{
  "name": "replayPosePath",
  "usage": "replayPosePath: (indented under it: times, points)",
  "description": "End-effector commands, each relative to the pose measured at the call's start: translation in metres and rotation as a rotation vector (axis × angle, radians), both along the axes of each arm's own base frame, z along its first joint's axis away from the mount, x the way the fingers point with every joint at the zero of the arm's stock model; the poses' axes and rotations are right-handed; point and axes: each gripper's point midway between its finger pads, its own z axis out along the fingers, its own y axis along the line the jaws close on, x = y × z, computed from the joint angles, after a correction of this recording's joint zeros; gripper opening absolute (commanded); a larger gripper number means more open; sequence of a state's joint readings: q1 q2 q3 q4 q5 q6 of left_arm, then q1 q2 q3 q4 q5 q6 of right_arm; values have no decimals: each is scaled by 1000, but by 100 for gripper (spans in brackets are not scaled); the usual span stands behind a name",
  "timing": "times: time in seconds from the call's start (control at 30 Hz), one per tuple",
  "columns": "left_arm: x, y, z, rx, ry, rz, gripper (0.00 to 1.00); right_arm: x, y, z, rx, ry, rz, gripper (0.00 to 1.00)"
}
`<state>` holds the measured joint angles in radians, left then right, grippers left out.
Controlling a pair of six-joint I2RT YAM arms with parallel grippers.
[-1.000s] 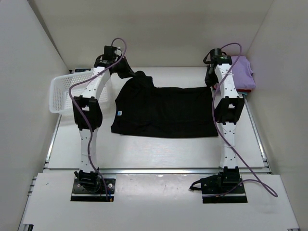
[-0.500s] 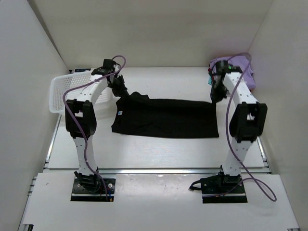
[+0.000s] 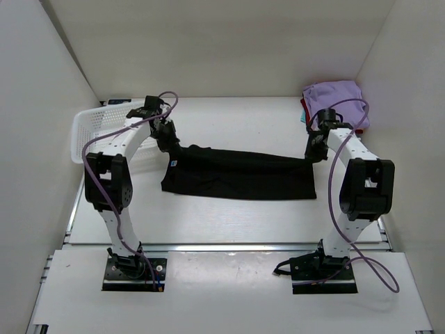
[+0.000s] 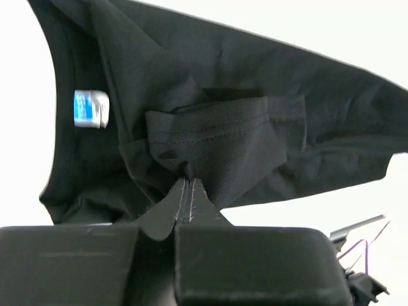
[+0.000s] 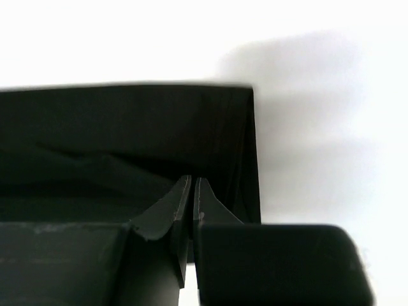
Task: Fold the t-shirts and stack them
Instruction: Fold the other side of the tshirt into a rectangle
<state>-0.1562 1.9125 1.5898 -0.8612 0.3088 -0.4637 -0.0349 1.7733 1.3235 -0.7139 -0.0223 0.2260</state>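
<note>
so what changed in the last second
The left arm and right arm drew the far edge of the black tee toward the near side, folding it narrower; their elbows swung outward. Both jaws stayed shut on it. The basket and folded pile did not move.

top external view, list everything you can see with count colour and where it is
black t-shirt: one, black, spread across the middle of the table, pinched at both far corners
label: one, blue, at the black t-shirt's neck, left side
folded t-shirts: one stack, lavender on top with red and teal edges under it, far right corner; exact count cannot be told
basket: one, white mesh, far left edge
table: one, white, walled on three sides
cables: two, purple, one along each arm
arms: two, white with black joints, bases at the near edge
left gripper: one, black, shut on the black t-shirt's left end
right gripper: one, black, shut on the black t-shirt's right end
</note>
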Motion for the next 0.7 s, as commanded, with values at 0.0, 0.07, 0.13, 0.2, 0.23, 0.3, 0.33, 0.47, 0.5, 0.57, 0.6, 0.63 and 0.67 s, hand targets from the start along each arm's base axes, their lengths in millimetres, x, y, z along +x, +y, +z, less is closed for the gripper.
replayPosePath:
  times: [0.0,0.07,0.13,0.2,0.23,0.3,0.33,0.47,0.5,0.57,0.6,0.63,0.67]
  points:
    - [-19,-4,23,-19,-44,-24,0,28,-5,-1,-12,-85,9,0]
    - [-23,-2,23,-12,-41,-22,0,28,-7,-5,-8,-78,1,1]
    - [-28,-4,21,-11,-35,-31,0,26,-10,-9,-15,-68,-4,0]
    - [-33,-5,20,-2,-30,-40,0,21,-13,-10,-29,-58,-10,0]
    - [-35,-6,18,-1,-23,-38,0,17,-11,-12,-30,-55,-1,0]
    - [-41,-2,19,9,-22,-38,0,7,-24,-18,-58,-30,-37,0]
    - [-49,-4,15,3,1,-40,0,-1,-24,-22,-52,-12,-40,2]
    - [-72,0,10,4,30,-43,9,-26,-39,-23,-57,11,-116,19]
    - [-74,1,11,6,22,-40,14,-31,-40,-18,-53,11,-132,26]
    - [-79,5,11,3,26,-31,25,-39,-39,-14,-46,-2,-139,45]
    - [-81,3,13,7,22,-36,30,-38,-37,-9,-50,-29,-126,45]
    - [-81,7,16,13,14,-29,32,-39,-36,-9,-53,-37,-118,46]
    - [-80,6,17,16,9,-30,38,-34,-31,-2,-50,-73,-94,45]
